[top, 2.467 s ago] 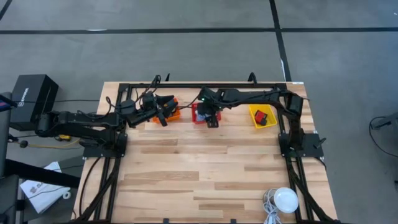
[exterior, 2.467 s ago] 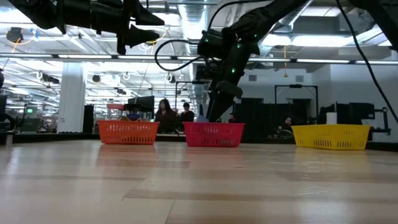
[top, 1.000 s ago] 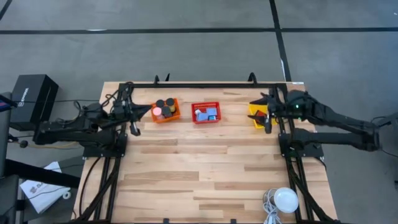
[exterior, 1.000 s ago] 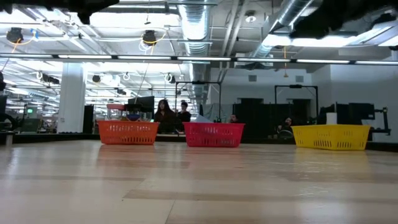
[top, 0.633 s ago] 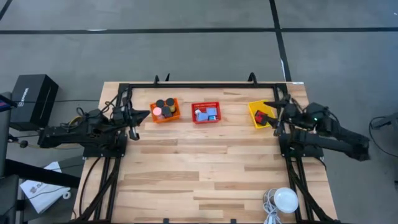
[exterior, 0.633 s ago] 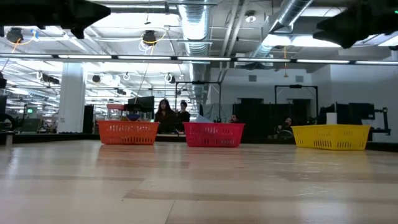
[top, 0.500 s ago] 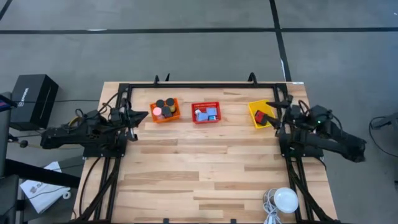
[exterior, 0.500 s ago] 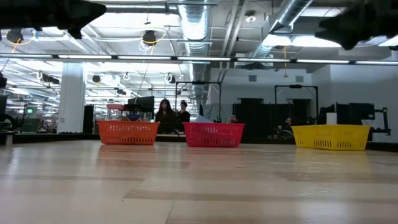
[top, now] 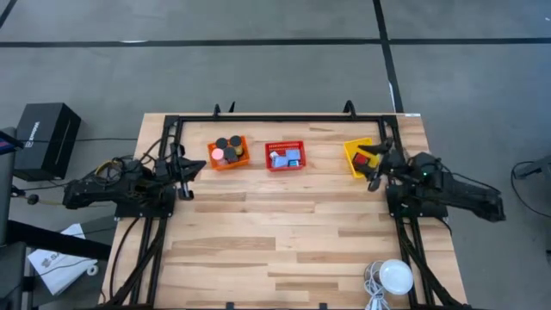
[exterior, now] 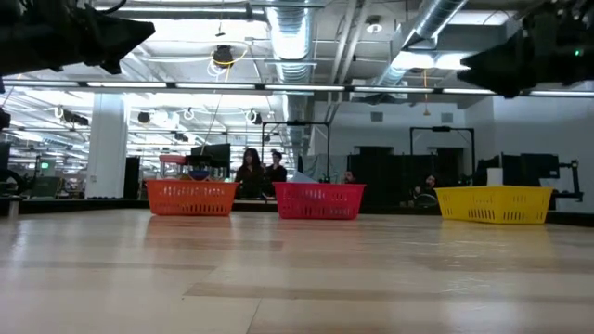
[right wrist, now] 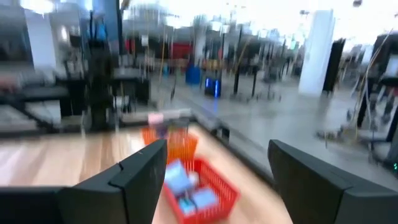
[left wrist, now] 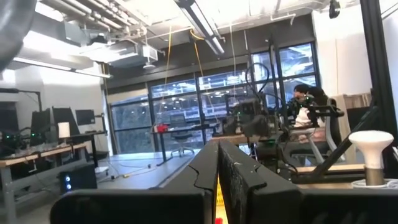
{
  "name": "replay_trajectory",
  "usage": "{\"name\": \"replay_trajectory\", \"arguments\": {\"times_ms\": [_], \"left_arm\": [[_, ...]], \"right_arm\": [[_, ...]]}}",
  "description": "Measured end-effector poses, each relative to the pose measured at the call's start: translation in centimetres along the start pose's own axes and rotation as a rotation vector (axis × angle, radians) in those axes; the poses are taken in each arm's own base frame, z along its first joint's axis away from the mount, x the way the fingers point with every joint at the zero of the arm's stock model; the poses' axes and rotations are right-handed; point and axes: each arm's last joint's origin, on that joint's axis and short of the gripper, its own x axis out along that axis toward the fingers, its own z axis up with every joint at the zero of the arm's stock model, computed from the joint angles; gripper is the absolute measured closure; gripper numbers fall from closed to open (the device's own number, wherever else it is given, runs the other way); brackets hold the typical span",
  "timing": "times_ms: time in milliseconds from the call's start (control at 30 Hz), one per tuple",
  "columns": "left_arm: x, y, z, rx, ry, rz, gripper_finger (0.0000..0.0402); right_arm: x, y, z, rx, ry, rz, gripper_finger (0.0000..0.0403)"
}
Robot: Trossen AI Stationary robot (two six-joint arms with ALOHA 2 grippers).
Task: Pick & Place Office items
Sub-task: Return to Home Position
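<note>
The left pincer (top: 183,165) hung over the left edge of the desk (top: 284,232). Its fingers (left wrist: 205,163) were pressed almost together, with nothing between them. Just past its tip sat the orange basket (top: 231,167) with dark and pink bits (top: 225,151) inside. The right pincer (top: 376,162) hung at the right edge, spread wide and empty. By its tip sat the yellow basket (top: 349,158) with a red bit (top: 362,160). The red basket (top: 285,169), between both pincers, held blue and white blocks (top: 286,157).
</note>
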Motion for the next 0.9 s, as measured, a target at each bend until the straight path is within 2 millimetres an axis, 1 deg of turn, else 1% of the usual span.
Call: {"name": "replay_trajectory", "arguments": {"times_ms": [67,133,233,367,600,767,900], "left_arm": [[0.0,0.0,0.0,0.001,0.001,-0.001,0.0395],[0.0,-0.1,0.0,0.001,-0.002,-0.017,0.0395],[0.0,-0.2,-0.1,0.002,-0.004,-0.052,0.0395],[0.0,-0.3,-0.2,0.003,0.003,-0.074,0.0395],[0.3,-0.4,-0.6,0.002,0.040,-0.084,0.0395],[0.6,-0.6,-1.2,-0.084,0.102,-0.090,0.0395],[0.8,-0.7,-1.6,-0.082,0.145,-0.096,0.0395]], "right_arm": [[0.1,0.1,-0.3,0.009,-0.024,-0.012,0.0132],[0.4,0.3,-1.5,0.008,0.006,-0.023,0.0132],[0.5,0.4,-2.0,0.015,-0.018,-0.019,0.0132],[0.7,0.7,-3.3,0.015,-0.003,-0.007,0.0132],[0.7,0.9,-3.4,0.013,0.009,0.005,0.0132],[0.7,0.9,-3.5,0.018,0.023,0.005,0.0132],[0.7,0.9,-3.5,0.018,0.024,0.005,0.0132]]}}
